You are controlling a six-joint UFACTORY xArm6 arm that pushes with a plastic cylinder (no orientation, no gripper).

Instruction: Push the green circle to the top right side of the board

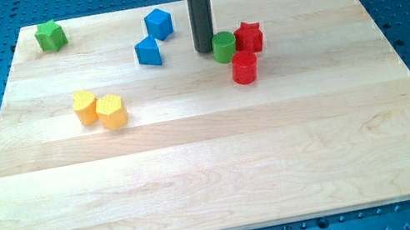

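The green circle (224,47) sits on the wooden board (215,172) right of centre near the view's top. My tip (205,49) is just left of the green circle, touching it or nearly so. A red star (248,37) sits against the green circle's right side. A red cylinder (244,67) lies just below and right of the green circle.
A blue cube (158,23) and a blue triangle (148,52) lie left of my tip. A green star (51,35) is at the top left corner. Two yellow blocks (85,106) (111,111) sit together at the left.
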